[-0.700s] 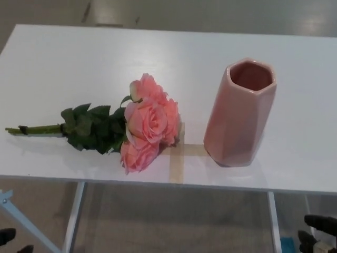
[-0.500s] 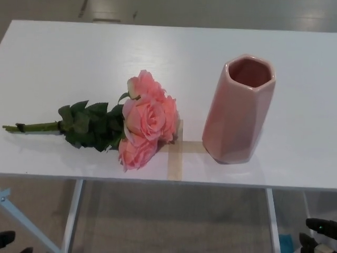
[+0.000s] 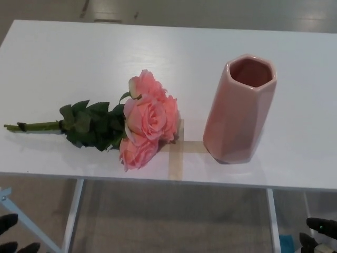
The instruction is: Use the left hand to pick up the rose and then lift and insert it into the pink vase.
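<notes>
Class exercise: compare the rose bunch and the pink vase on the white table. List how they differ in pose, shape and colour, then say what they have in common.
Pose: the rose bunch lies flat on its side, stems pointing to picture left; the pink vase stands upright, mouth open upward.
Shape: the rose bunch is soft and irregular; the vase is smooth and faceted.
Colour: the rose bunch adds green leaves and stems; the vase is pink all over.
Shared: both are pink, rest on the white table, and no hand touches them.

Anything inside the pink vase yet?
The glossy pink faceted vase shows only dark bare inner wall at its mouth; the bottom is hidden. The pink rose bunch lies on the white table.
</notes>
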`<state>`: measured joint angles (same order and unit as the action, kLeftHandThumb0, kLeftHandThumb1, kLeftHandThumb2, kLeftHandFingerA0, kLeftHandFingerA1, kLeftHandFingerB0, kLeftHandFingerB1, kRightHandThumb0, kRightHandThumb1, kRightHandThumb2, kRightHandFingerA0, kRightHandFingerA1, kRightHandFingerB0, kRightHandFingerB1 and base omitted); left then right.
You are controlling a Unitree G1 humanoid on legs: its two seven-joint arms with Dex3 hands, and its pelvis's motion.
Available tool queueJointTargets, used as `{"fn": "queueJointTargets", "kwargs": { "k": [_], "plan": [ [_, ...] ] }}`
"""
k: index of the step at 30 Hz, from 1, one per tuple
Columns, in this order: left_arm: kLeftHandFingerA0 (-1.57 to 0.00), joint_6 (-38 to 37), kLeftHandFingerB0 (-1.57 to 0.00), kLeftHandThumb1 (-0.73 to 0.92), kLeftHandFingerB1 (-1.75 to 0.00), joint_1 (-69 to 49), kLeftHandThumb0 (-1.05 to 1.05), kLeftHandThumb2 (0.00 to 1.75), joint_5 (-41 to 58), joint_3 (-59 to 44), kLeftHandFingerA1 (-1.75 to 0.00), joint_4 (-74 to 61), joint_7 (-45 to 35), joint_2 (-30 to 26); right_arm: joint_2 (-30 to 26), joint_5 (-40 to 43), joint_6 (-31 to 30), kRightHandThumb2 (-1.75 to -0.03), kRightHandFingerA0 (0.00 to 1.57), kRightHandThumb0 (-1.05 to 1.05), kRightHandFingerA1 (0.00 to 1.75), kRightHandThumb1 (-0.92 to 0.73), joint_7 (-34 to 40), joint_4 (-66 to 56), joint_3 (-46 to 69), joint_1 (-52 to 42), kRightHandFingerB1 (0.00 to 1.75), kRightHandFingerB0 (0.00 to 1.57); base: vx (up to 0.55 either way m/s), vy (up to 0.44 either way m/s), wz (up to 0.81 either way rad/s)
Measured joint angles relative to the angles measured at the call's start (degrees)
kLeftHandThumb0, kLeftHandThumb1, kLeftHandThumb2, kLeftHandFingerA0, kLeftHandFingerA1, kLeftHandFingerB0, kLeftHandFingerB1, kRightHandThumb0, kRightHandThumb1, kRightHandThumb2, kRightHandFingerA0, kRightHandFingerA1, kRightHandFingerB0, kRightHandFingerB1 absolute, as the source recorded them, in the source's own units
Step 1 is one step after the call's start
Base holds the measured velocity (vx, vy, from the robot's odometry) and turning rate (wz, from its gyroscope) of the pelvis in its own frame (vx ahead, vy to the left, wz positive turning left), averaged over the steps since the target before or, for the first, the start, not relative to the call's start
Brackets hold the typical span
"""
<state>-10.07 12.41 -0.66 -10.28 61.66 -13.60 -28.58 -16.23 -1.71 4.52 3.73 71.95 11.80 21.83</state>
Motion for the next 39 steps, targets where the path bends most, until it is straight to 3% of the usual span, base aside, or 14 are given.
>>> {"fn": "queueJointTargets", "kwargs": {
  "k": [1,2,17,18,22,23,24,25,26,35,36,39],
  "plan": [
    [-0.01,-0.12,0.0,0.29,-0.46,-0.99,-0.31,0.86,0.21,0.02,-0.47,-1.75,-0.93,-0.07,0.0,-0.01,0.0,-0.59,0.7,-0.25,0.45,-0.63,0.02,0.0,-0.08,-0.02,0.4,0.53,0.0,0.0,0.0],
    [-0.17,-0.24,-0.11,0.42,-0.34,-2.5,-0.58,0.67,0.59,0.04,-0.38,-4.17,-2.19,-0.12,0.0,-0.03,0.01,-0.59,0.7,-0.26,0.45,-0.63,0.03,0.01,-0.19,-0.07,0.4,0.53,0.0,0.0,0.0],
    [-0.19,-0.65,-0.08,0.42,-0.32,-29.5,-0.56,0.66,6.86,0.09,-0.39,-39.62,-14.48,-1.62,0.0,-0.25,0.05,-0.59,0.65,-0.29,0.43,-0.65,0.1,0.2,-2.54,-3.36,0.39,0.53,0.0,0.0,0.0],
    [0.0,-0.64,0.0,0.31,-0.47,-31.33,-0.31,0.87,7.52,0.09,-0.47,-42.38,-15.41,-1.99,0.0,-0.31,0.05,-0.59,0.65,-0.3,0.43,-0.65,0.11,0.23,-2.74,-3.56,0.39,0.53,0.0,0.0,0.0],
    [0.0,-0.64,0.0,0.3,-0.47,-36.29,-0.31,0.86,9.29,-0.03,-0.47,-50.67,-17.95,-3.19,0.0,-0.49,0.05,-0.59,0.65,-0.31,0.43,-0.66,0.13,0.26,-3.47,-4.04,0.39,0.54,0.0,0.0,0.0],
    [-0.16,-0.66,-0.1,0.42,-0.36,-38.19,-0.56,0.65,10.09,-0.34,-0.39,-54.44,-18.87,-3.88,-0.01,-0.57,0.05,-0.59,0.65,-0.31,0.43,-0.66,0.13,0.26,-3.78,-4.21,0.39,0.54,0.0,0.0,0.0],
    [-0.16,-0.68,-0.1,0.42,-0.36,-39.32,-0.56,0.65,10.56,-0.66,-0.39,-56.7,-19.38,-4.28,-0.01,-0.6,0.05,-0.59,0.65,-0.31,0.43,-0.66,0.14,0.27,-3.96,-4.29,0.39,0.54,0.0,0.0,0.0],
    [-0.22,-0.7,-0.16,0.48,-0.3,-40.39,-0.51,0.54,10.95,-1.06,-0.34,-58.91,-19.81,-4.54,-0.01,-0.63,0.05,-0.59,0.65,-0.31,0.43,-0.66,0.14,0.27,-4.12,-4.36,0.39,0.54,0.0,0.0,0.0],
    [-0.09,-0.75,-0.08,0.26,-0.5,-41.63,-0.28,0.85,11.46,-1.62,-0.51,-61.49,-20.31,-4.75,-0.01,-0.67,0.05,-0.59,0.66,-0.32,0.43,-0.66,0.15,0.28,-4.29,-4.43,0.39,0.54,0.0,0.0,0.0],
    [-0.11,-1.76,-0.1,0.21,-0.5,-47.19,-0.27,0.83,16.58,-7.64,-0.53,-81.7,-21.48,-4.39,-0.03,-1.27,0.05,-0.59,0.66,-0.31,0.43,-0.66,0.23,0.28,-5.32,-4.91,0.39,0.55,0.0,0.0,0.0],
    [-0.18,-1.86,-0.24,0.37,-0.38,-47.12,-0.56,0.66,17.26,-8.55,-0.4,-83.94,-21.44,-4.35,-0.04,-1.33,0.05,-0.59,0.66,-0.31,0.43,-0.66,0.24,0.29,-5.43,-5.05,0.39,0.54,0.0,0.0,0.0],
    [-0.12,-2.0,-0.21,0.37,-0.37,-45.54,-0.57,0.66,19.73,-11.68,-0.38,-91.44,-20.9,-4.39,-0.1,-1.61,0.05,-0.59,0.67,-0.32,0.43,-0.66,0.32,0.37,-5.88,-5.84,0.39,0.54,0.0,0.0,0.0]
  ]
}}
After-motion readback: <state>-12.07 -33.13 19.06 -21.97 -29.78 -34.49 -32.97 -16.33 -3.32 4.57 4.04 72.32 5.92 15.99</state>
